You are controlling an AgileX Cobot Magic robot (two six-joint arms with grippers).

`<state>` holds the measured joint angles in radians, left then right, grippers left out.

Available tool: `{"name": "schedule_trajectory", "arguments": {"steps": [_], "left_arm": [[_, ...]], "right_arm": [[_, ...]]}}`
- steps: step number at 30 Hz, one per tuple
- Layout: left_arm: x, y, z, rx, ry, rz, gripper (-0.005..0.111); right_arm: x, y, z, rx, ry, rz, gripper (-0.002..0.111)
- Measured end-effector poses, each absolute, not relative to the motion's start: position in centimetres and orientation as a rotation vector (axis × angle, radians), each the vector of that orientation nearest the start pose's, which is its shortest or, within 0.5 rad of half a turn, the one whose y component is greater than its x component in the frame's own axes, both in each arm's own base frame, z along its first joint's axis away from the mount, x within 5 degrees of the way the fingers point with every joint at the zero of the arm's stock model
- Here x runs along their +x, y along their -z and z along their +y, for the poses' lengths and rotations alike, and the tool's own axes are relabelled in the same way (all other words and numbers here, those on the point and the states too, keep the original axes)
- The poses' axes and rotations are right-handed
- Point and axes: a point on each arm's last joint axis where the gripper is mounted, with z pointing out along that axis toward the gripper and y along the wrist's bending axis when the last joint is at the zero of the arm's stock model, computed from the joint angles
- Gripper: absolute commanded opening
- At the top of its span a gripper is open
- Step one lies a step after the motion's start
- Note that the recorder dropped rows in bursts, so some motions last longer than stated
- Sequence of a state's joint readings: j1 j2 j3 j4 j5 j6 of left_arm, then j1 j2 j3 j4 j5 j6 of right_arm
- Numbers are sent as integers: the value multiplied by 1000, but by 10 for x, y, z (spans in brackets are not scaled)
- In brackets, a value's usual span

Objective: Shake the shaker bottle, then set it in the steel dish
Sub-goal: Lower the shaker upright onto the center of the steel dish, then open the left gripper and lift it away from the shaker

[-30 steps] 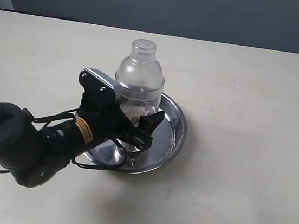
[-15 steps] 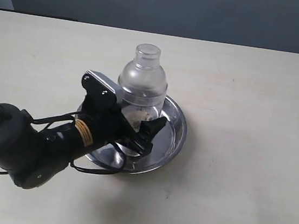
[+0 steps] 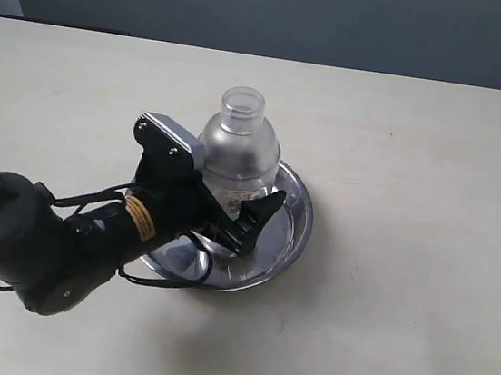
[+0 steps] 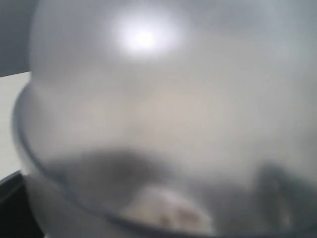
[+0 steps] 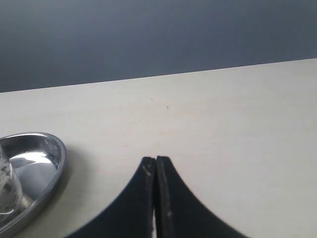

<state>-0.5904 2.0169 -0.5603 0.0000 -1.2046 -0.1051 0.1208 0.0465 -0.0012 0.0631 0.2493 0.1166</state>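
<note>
The shaker bottle [image 3: 239,149] stands upright with its base low inside the steel dish [image 3: 294,220]; whether it touches the dish floor I cannot tell. My left gripper [image 3: 234,206] is open around the bottle's lower body, one black finger [image 3: 263,209] showing on the bottle's right side. In the left wrist view the blurred bottle [image 4: 163,99] fills the picture, with pale grains at its bottom. My right gripper [image 5: 156,161] is shut on nothing above bare table, with the steel dish [image 5: 34,168] off to one side. It does not show in the exterior view.
The pale tabletop [image 3: 417,171] spreads around the dish on all sides. A dark wall [image 3: 300,11] runs along the table's far edge. My left arm [image 3: 33,243] and its cable lie across the front left of the table.
The left gripper has opened further around the bottle. The cap sits lower in the view than one second ago.
</note>
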Motion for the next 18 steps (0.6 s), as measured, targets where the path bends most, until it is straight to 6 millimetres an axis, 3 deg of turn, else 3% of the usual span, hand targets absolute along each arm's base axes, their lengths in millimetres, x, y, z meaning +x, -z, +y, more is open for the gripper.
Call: {"name": "schedule_trajectory", "arguments": {"steps": [7,18], "left_arm": [[264,-108,-178,428,515,1700,105],[264,-149,-177,439,490,1559,105]], "right_arm": [[58,-188,8,40,-229,1783,-1],[58,-188,8,40,-229,1783,-1]]}}
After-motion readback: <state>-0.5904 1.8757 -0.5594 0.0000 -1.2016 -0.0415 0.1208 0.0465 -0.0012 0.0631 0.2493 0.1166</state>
